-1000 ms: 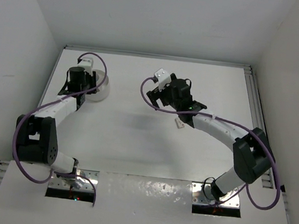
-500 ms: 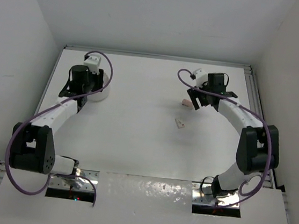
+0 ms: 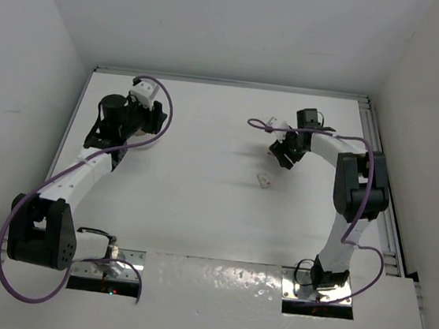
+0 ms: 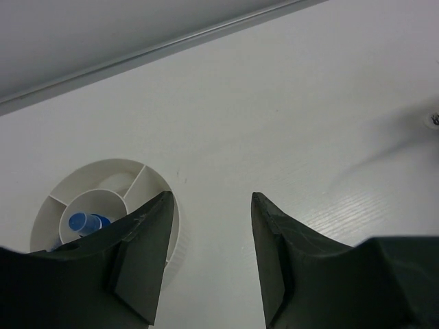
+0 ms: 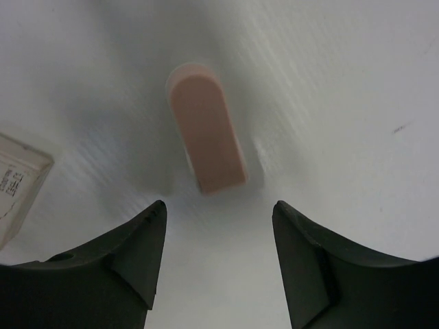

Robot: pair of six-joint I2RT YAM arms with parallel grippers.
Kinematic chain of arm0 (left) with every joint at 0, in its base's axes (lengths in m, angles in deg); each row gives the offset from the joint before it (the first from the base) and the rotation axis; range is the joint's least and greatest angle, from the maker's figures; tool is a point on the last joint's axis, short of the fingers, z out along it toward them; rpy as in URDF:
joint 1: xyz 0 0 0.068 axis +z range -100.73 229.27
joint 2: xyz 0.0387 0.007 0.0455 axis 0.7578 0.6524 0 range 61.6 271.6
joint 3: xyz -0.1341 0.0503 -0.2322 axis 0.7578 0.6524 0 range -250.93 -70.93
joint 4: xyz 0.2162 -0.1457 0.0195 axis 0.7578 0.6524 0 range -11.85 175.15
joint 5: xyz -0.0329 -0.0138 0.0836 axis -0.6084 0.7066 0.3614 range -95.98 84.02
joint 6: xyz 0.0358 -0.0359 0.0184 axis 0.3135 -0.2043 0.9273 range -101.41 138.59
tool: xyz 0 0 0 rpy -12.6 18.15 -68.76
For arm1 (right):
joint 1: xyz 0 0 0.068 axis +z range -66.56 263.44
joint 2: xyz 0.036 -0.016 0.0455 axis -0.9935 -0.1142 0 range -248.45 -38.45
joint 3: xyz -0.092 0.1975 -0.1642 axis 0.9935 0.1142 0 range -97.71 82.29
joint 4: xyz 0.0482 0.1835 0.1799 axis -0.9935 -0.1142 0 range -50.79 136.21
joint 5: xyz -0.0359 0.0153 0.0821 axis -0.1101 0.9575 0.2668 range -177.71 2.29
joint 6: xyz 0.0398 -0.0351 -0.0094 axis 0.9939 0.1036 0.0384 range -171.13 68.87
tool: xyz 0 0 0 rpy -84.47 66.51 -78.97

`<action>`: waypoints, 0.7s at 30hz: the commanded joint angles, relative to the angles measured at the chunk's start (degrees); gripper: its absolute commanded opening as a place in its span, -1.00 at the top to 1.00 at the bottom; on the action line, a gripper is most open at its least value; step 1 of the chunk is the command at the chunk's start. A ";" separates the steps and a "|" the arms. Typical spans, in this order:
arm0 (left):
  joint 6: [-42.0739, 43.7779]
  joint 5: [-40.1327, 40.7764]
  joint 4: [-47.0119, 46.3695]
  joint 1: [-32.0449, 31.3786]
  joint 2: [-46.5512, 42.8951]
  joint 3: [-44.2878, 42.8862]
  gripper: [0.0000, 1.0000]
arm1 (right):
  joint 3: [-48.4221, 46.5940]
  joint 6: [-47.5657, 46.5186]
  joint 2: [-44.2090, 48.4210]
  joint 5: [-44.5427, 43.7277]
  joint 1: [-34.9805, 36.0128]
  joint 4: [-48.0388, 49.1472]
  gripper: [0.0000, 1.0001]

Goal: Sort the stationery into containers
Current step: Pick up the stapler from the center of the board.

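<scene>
White and thin-walled, the bowl point(image 4: 86, 184) sits ahead of the left pincer point(image 4: 209, 226) and to its left, with its near right edge hidden behind the left finger. Thin walls divide the bowl into a centre well and outer sections. The tiny blue-capped bottle point(image 4: 86, 223) lies in the centre well, and an outer section holds something blue, partly hidden by the left finger.

The left pincer stands moderately wide and carries nothing; only bare bench point(image 4: 309, 123) shows between its fingers. The gap sits off to the right of the bowl, not over it. In this posture the arm appears to have no item to deliver, and it hides most of the bowl from above.

The small white block point(image 5: 17, 185) lies flat on the bench to the left of the right pincer point(image 5: 219, 226), outside its left finger and near it.

The right pincer is also part-open and empty. The pink eraser point(image 5: 206, 133) lies flat just ahead of the gap, touching neither finger. Its long axis runs away from the fingertips with a slight tilt.

The gap is much wider than the eraser's short side, probably so that a finger can pass along each long flank. The step in hand is judged to be the approach to the eraser. The likely next move is to advance until both flanks lie between the pads, then close.

Caution: the tilt may turn the eraser as the fingers close. The left finger could also nudge the block.
</scene>
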 commanded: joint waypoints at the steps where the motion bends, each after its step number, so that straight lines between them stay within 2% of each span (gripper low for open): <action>1: 1.16 -1.57 -3.03 -0.10 -1.65 0.11 0.06 | -4.33 -3.11 -2.37 3.47 -0.16 -0.28 -0.24; 4: 1.34 -1.40 -3.90 -0.10 -1.30 -0.15 0.06 | -4.08 -2.94 -3.78 6.11 -0.16 0.94 -0.22; 8: 1.52 -1.48 -4.26 -0.10 -0.95 -0.59 0.05 | -4.25 -2.67 -5.19 7.61 0.27 0.78 -0.04; 10: 1.87 -1.40 -3.99 -0.19 -0.86 -0.77 0.05 | -3.99 -2.23 -5.72 7.87 0.54 0.86 0.36; 11: 2.04 -1.48 -3.91 -0.19 -0.77 -0.77 0.05 | -3.99 -1.45 -5.89 7.53 0.54 1.99 0.68; 12: 2.04 -1.57 -3.99 -0.19 -0.60 -0.85 0.05 | -4.07 -0.13 -6.07 7.09 0.71 2.26 0.80; 14: 2.04 -1.92 -3.91 -0.28 -0.42 -0.94 0.05 | -4.34 -0.38 -6.33 7.34 1.06 2.09 0.76; 18: 2.92 -4.37 -3.29 -0.45 -0.42 -1.03 0.05 | -4.60 -1.44 -5.55 7.26 1.68 1.74 0.81; 19: 3.27 -4.99 -3.20 -0.45 -0.51 -1.03 0.05 | -4.60 -1.96 -5.11 7.35 2.03 1.65 0.92; 21: 3.98 -6.57 -2.85 -0.54 -0.42 -0.86 0.05 | -4.69 -2.49 -4.14 7.35 2.12 1.74 1.00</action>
